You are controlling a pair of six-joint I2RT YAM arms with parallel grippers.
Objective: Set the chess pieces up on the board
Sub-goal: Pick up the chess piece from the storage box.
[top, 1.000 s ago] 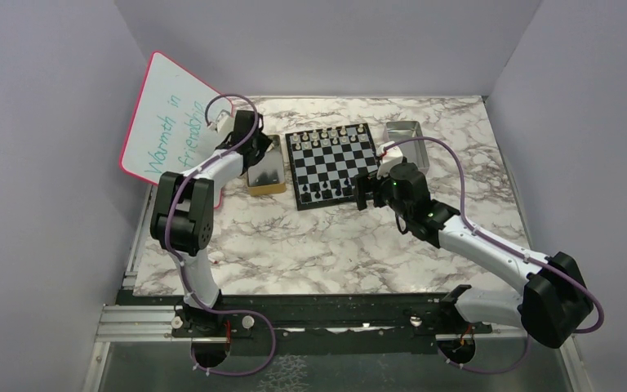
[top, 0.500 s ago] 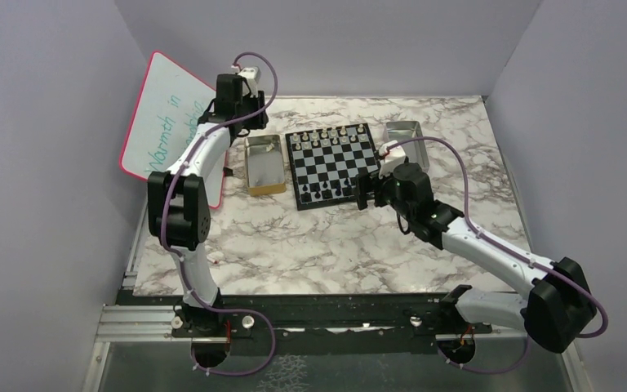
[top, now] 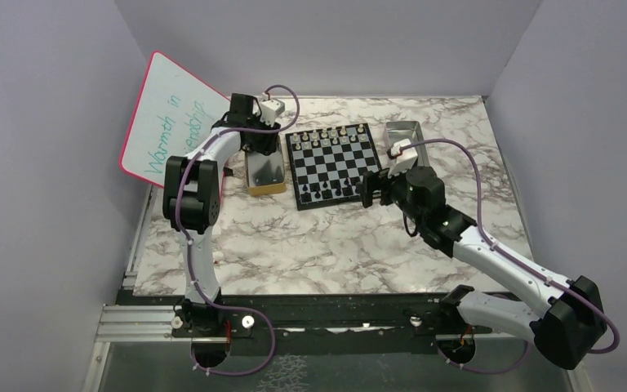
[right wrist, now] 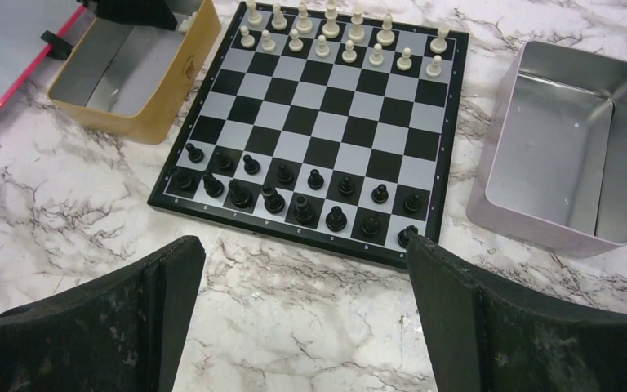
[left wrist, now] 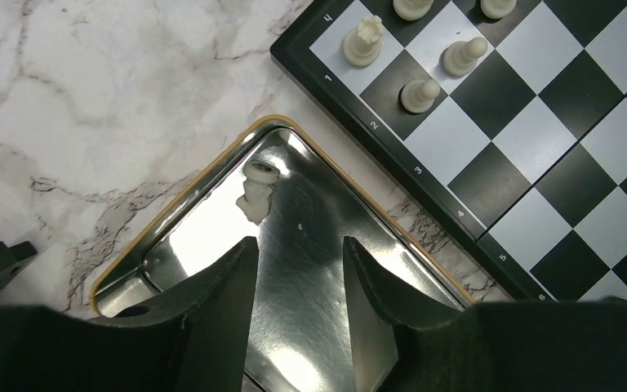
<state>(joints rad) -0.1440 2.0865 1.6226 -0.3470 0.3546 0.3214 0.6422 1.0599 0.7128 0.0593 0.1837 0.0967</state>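
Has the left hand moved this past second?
Yes: the left hand pulled back from the gold tray toward the wall, then returned over its far end.

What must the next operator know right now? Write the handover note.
Claws: the left claw is open and empty above the gold-rimmed tray; the right claw is wide open and empty at the near edge of the board.
Done: black pieces fill the two near rows; white pieces stand on the two far rows, seemingly with one back-row gap.
Left: the last white piece lies tipped over in the tray. Pick it up and stand it in that gap.
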